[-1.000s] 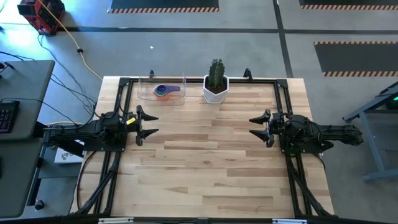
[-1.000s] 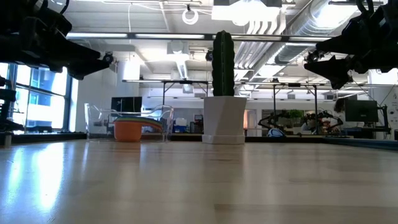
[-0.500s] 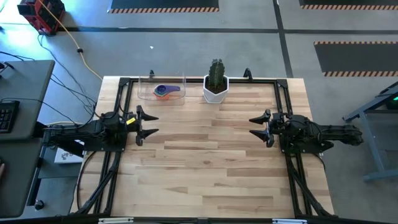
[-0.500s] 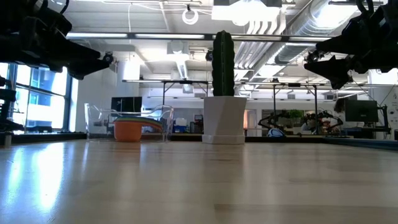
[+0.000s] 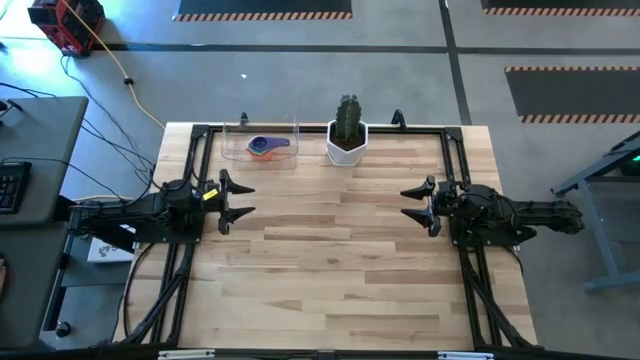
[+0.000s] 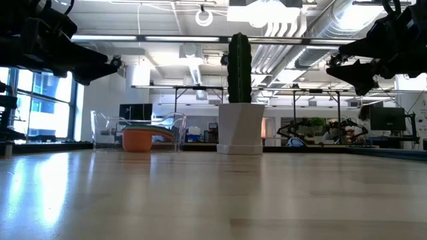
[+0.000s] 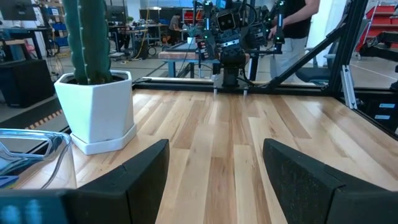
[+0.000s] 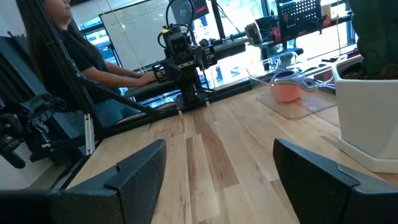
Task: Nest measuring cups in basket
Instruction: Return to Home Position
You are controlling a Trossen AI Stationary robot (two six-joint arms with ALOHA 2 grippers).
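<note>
Left claw (image 5: 245, 199): at left edge of counter (image 5: 330, 270), midway along; fingers spread wide, nothing held.
Right claw (image 5: 408, 203): at right edge, opposite; likewise spread wide and empty.
Measuring cups (image 5: 265, 147): nested, orange lowest, blue uppermost, inside basket (image 5: 232, 140) at far edge, toward far-left corner.
Handling, judged: light, stiff, smooth plastic; best taken by handle or rim; stack liable to separate if lifted by top cup alone.
White cactus pot (image 5: 347, 143): near basket at far edge, not touching.
</note>
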